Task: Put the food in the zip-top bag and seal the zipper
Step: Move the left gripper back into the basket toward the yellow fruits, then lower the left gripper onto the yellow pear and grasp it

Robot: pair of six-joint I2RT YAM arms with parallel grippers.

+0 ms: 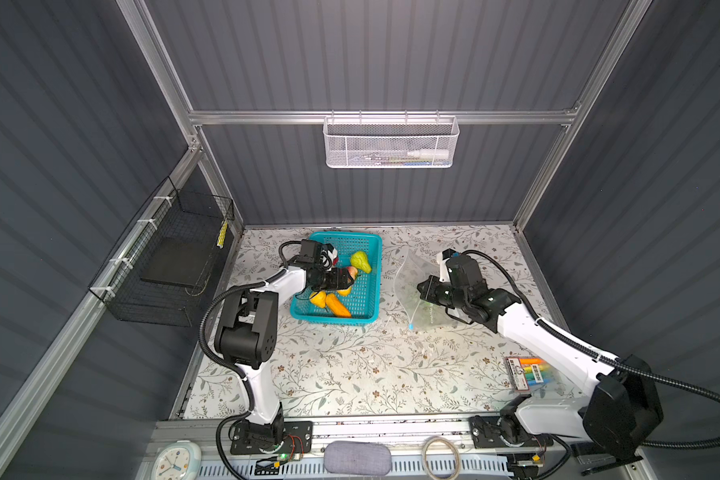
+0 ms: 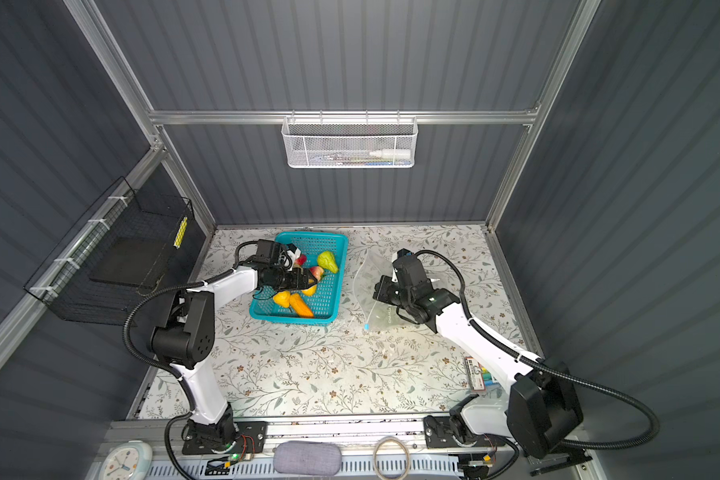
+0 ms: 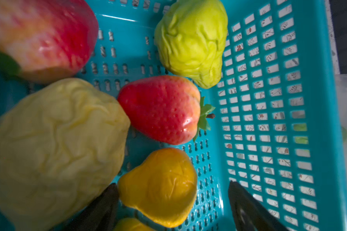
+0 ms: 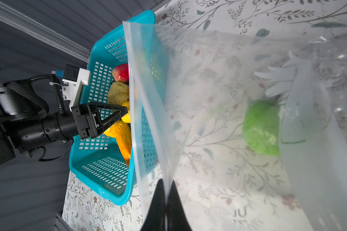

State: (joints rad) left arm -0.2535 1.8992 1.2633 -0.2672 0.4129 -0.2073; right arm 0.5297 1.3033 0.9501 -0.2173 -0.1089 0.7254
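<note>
Fruit (image 1: 360, 262) crowds half the basket (image 1: 346, 237); its floor toward the bag (image 1: 412, 274) is bare. Front table (image 1: 350, 374) lies open.

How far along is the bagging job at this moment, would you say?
Done: one green piece lies inside the bag. In hand: the right pincer pinches the bag's mouth edge, and the left pincer is open around a yellow fruit in the basket. Left: the strawberry and the other pieces sit in the basket, and the zipper is unsealed.

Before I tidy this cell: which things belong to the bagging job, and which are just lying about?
Job: toy food in the teal basket, zip-top bag, zipper slider, green piece already bagged.
Lying about: marker pack, white mesh basket, black wire basket, clock.
</note>
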